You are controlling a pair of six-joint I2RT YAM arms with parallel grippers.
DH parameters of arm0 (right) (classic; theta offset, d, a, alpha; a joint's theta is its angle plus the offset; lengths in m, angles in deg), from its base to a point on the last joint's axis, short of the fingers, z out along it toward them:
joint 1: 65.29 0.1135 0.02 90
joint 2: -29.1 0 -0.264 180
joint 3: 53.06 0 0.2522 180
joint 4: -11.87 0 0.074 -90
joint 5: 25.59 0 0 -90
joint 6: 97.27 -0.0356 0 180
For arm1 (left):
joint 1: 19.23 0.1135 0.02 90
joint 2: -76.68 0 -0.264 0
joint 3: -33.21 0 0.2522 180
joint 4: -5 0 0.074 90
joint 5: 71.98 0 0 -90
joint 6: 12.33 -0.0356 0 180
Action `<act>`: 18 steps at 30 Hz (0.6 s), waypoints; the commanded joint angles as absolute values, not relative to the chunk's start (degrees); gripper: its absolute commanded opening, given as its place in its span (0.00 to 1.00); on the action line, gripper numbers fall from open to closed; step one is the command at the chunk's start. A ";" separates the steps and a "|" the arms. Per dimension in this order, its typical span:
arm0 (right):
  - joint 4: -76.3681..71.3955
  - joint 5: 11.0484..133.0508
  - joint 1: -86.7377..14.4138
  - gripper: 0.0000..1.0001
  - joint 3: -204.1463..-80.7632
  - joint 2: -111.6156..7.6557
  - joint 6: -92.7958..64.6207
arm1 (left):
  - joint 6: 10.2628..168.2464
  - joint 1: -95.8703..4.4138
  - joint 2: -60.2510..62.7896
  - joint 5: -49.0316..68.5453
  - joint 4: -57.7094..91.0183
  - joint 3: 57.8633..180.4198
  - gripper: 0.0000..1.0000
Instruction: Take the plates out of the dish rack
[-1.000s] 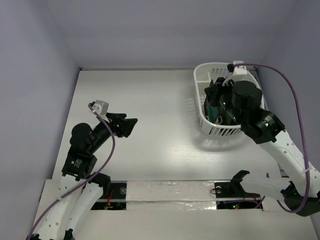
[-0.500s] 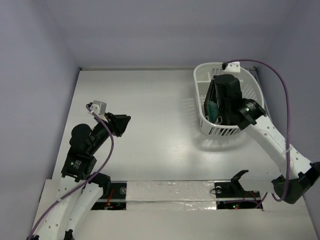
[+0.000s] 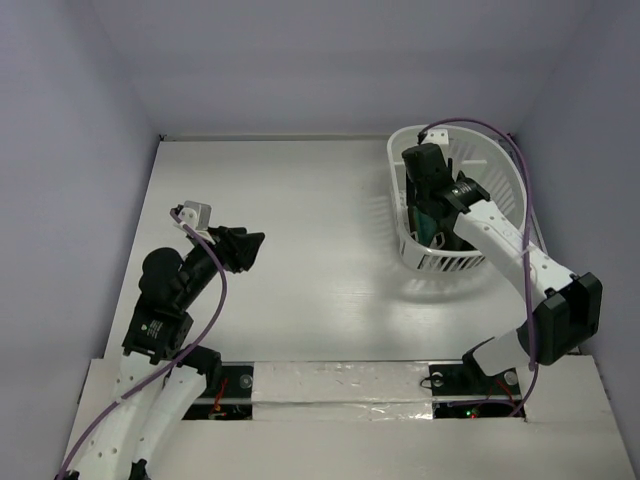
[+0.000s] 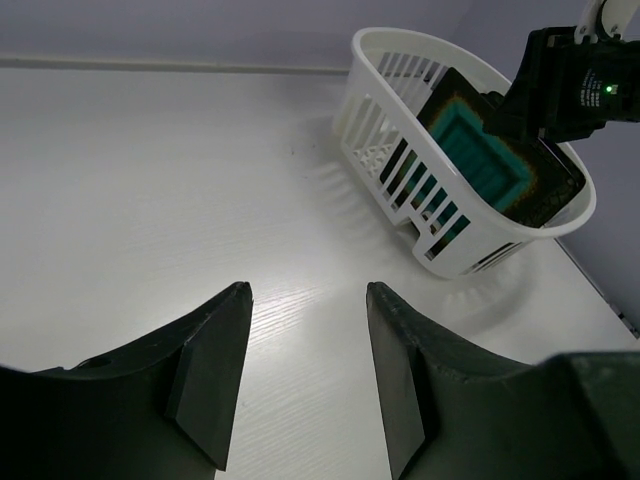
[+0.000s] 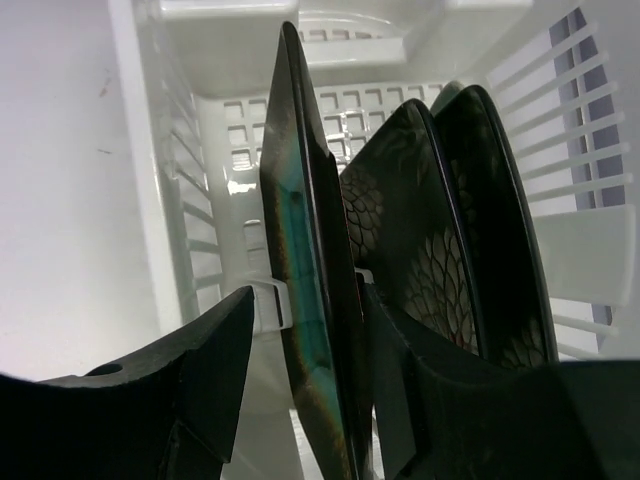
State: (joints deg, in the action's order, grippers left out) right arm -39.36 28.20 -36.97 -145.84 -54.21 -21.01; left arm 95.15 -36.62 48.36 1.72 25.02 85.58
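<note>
The white slatted dish rack (image 3: 396, 190) stands at the table's back right, also seen in the left wrist view (image 4: 392, 150). Inside it the plates stand on edge: a teal square one with a dark rim (image 5: 300, 250) (image 4: 488, 150), then two black flowered ones (image 5: 410, 210) (image 5: 500, 230) behind it. My right gripper (image 5: 305, 290) (image 3: 428, 205) reaches down into the rack, open, its fingers straddling the teal plate. The left finger stands clear of the plate and the right finger (image 5: 400, 370) is close against its back. My left gripper (image 4: 308, 290) (image 3: 252, 245) hovers open and empty over the table's left side.
Purple-grey walls close in the table on three sides. The right arm's purple cable (image 3: 500, 130) loops over the rack's far rim. A wide stretch of bare white tabletop (image 3: 320, 220) lies between the left gripper and the rack.
The right wrist has moved toward the rack's left side and its jaws have widened around the teal plate. The left gripper shut, then partly reopened, staying in place.
</note>
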 commanded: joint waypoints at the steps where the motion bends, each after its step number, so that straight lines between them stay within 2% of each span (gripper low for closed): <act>1: -39.51 27.24 -38.56 0.53 -146.71 -54.39 -20.98 | 95.08 -35.75 49.08 1.58 23.07 87.14 0.47; 18: -42.50 24.42 -39.10 0.38 -147.85 -59.84 -20.02 | 95.08 -35.75 49.17 0.97 22.71 87.05 0.49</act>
State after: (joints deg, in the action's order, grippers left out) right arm -41.68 26.59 -38.98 -145.82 -60.59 -20.70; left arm 95.15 -36.00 48.49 1.66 25.04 85.58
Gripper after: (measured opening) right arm 0.396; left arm 0.491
